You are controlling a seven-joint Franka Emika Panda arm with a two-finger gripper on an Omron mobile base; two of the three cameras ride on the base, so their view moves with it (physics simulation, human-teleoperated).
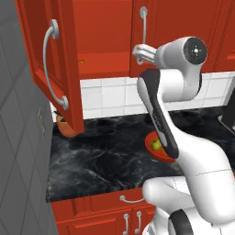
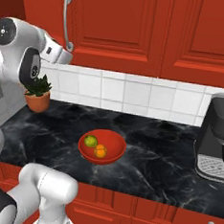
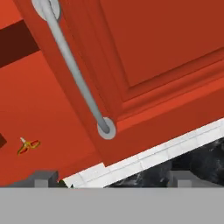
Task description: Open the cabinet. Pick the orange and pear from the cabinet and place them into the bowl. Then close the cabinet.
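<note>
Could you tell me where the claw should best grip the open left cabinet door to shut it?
Probably its long curved silver handle, mid-span, where the bar bows farthest off the door. Come at the door's outer face, claw straddling the vertical bar sideways, since the door stands swung out.

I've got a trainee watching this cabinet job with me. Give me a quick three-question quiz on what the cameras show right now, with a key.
1. True or false: the orange and the pear both lie in the bowl.
2. Which door of the cabinet stands open?
A. the left door
B. the right door
C. both doors
3. Fill in: the gripper hangs beside the lower end of the closed door's ____.

Key:
1. True; both fruits sit side by side inside the red bowl on the counter.
2. A; the left door is swung out, while the right door is shut.
3. handle; the gripper is open, holding nothing.
</note>
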